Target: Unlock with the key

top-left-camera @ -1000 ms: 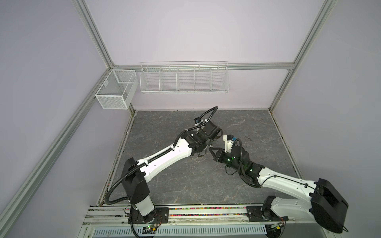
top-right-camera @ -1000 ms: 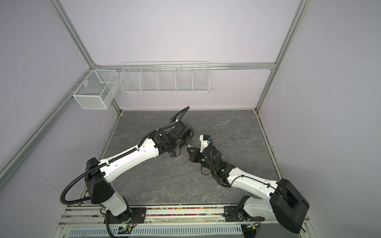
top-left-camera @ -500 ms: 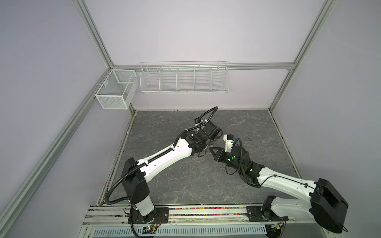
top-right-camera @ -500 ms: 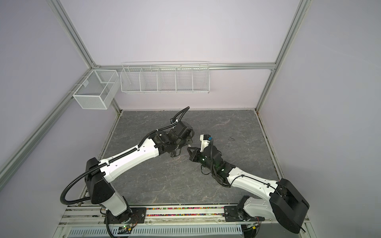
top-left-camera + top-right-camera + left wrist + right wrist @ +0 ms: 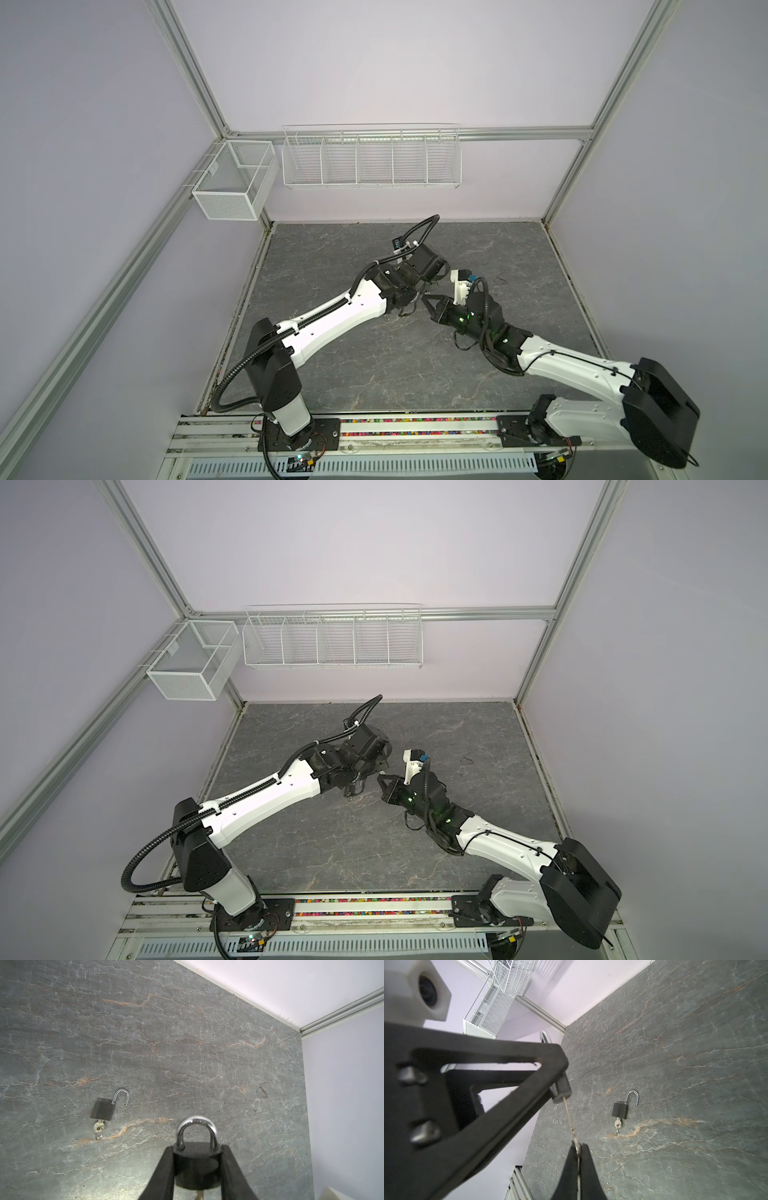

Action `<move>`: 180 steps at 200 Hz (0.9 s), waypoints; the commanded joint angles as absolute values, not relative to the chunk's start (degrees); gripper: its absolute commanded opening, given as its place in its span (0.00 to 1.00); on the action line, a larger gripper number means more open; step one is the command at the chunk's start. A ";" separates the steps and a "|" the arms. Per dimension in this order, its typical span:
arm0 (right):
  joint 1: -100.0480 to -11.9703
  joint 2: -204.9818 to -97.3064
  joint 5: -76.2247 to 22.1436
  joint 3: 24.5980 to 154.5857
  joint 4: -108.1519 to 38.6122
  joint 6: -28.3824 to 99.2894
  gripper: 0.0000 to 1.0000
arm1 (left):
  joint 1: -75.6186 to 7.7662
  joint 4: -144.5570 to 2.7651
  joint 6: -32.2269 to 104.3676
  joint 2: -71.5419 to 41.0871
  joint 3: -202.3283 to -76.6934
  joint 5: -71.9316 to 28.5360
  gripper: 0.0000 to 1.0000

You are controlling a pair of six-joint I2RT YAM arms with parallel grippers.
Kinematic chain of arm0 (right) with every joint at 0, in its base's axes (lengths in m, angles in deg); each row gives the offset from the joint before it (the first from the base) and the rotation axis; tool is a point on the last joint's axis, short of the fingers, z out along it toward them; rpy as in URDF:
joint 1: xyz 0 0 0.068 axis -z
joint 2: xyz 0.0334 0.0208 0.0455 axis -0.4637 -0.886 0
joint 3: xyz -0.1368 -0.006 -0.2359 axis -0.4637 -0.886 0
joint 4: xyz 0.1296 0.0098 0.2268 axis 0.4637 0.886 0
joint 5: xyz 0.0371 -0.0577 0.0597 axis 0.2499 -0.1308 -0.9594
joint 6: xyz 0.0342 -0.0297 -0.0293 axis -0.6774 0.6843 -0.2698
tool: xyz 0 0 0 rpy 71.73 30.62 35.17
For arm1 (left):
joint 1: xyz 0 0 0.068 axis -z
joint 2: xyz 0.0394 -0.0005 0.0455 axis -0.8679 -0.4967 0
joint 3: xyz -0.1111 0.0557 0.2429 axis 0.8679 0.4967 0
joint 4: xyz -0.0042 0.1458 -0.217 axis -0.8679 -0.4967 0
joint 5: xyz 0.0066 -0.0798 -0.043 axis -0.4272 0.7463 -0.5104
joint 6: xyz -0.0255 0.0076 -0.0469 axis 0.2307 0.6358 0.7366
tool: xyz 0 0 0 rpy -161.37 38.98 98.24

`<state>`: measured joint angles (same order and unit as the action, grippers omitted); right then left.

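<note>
The right pincer (image 5: 579,1146) is pressed together on the end of a key (image 5: 569,1120), whose blade runs up into the underside of the padlock (image 5: 562,1088). The left pincer (image 5: 197,1148) pinches that padlock's black body from both sides, with the shackle (image 5: 197,1126) seated and pointing away from the wrist. Holding the body in the air over the middle of the bench (image 5: 374,365) leaves the keyhole free for the other arm. I judge that it also braces the lock against the twist to come. A second padlock (image 5: 102,1110) lies flat on the bench, well in from its edges. Its shackle is sprung open and its own key (image 5: 98,1126) is in it. The bench is a grey, veined, stone-look sheet. Lilac walls in aluminium framing close it in. A white wire rack (image 5: 372,158) hangs on the back wall, and a mesh box (image 5: 232,183) hangs by the far left corner.
</note>
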<state>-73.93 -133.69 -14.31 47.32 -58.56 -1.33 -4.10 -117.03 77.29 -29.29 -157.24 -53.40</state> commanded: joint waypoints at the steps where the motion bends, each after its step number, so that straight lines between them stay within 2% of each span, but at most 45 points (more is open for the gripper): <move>1: -73.55 -132.89 -14.85 48.70 -60.67 -3.05 0.06 | -3.70 -117.54 77.58 -28.57 -157.07 -54.05 0.00; 101: -73.60 -135.85 -15.92 50.80 -62.98 -3.41 0.06 | -2.99 -117.30 76.98 -29.27 -158.27 -52.46 0.00; 180: -73.23 -130.25 -14.07 51.21 -55.63 1.15 0.06 | -2.74 -121.63 73.73 -29.41 -157.71 -54.87 0.00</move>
